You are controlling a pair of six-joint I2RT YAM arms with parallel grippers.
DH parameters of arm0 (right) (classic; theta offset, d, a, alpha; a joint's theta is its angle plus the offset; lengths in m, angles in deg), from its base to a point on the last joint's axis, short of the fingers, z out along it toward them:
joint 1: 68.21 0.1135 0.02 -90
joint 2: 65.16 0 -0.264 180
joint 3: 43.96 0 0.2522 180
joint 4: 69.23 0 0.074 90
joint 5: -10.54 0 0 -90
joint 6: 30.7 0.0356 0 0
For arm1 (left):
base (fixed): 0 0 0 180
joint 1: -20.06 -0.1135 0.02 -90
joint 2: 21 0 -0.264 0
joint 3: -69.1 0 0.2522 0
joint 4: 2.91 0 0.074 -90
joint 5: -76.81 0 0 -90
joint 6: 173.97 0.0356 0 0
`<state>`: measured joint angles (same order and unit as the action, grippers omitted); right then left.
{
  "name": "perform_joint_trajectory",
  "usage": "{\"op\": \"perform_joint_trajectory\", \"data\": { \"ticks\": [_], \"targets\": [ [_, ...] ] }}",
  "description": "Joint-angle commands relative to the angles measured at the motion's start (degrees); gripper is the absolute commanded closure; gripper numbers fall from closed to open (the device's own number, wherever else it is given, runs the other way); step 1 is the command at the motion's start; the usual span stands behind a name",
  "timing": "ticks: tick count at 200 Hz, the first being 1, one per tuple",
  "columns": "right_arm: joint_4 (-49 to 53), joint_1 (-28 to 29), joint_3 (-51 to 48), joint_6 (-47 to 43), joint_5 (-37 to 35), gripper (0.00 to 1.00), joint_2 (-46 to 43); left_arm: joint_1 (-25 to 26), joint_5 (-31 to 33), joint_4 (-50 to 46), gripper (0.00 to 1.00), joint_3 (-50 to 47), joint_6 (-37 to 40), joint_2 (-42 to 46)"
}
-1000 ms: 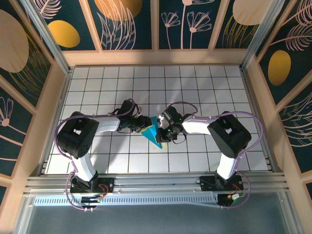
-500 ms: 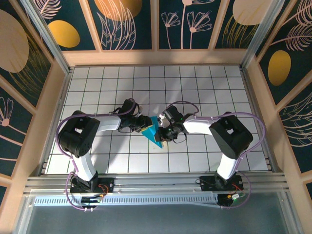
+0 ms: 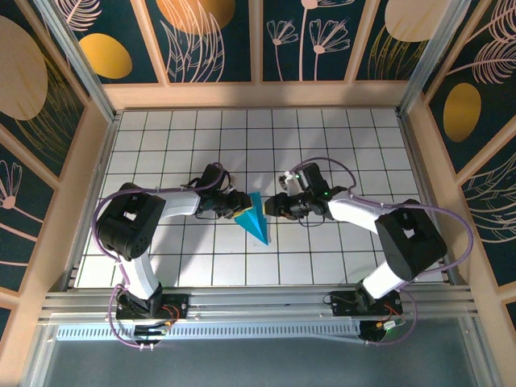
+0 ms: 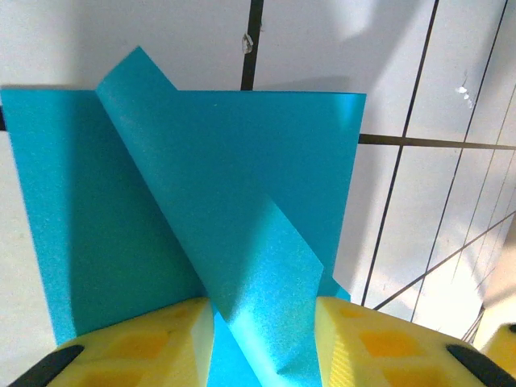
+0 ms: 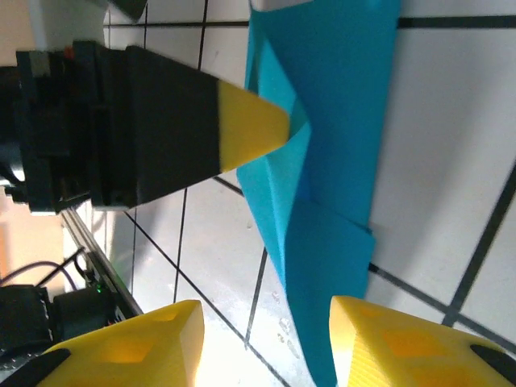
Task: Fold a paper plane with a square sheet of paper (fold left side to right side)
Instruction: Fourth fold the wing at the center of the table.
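Your light is bright and even, coming from above; the white worktop shows soft grey shadows and patches of strong glare. The top view is sharp, but its walls lean outward at the edges. In the left wrist view the blue paper looks grainy and its lifted flap shades the left part. The left pads and right pads are clear.
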<state>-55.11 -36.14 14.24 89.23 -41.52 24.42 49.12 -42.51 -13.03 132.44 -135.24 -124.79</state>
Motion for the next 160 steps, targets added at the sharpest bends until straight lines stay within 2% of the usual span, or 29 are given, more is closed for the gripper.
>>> {"op": "perform_joint_trajectory", "data": {
  "ticks": [1,101,160],
  "targets": [
    [-7.78,-0.4,-1.12,3.73,6.26,0.54,1.86,0.21,3.11,-3.46,0.62,0.13,0.79,-2.04],
    [-9.21,1.01,6.01,3.56,7.77,0.58,13.29,0.16,2.95,-3.12,0.62,-0.01,0.71,-1.9],
    [-9.46,2.07,7.65,3.91,7.56,0.61,16.2,0.21,2.81,-2.91,0.62,0.0,0.56,-2.01]
  ]
}}
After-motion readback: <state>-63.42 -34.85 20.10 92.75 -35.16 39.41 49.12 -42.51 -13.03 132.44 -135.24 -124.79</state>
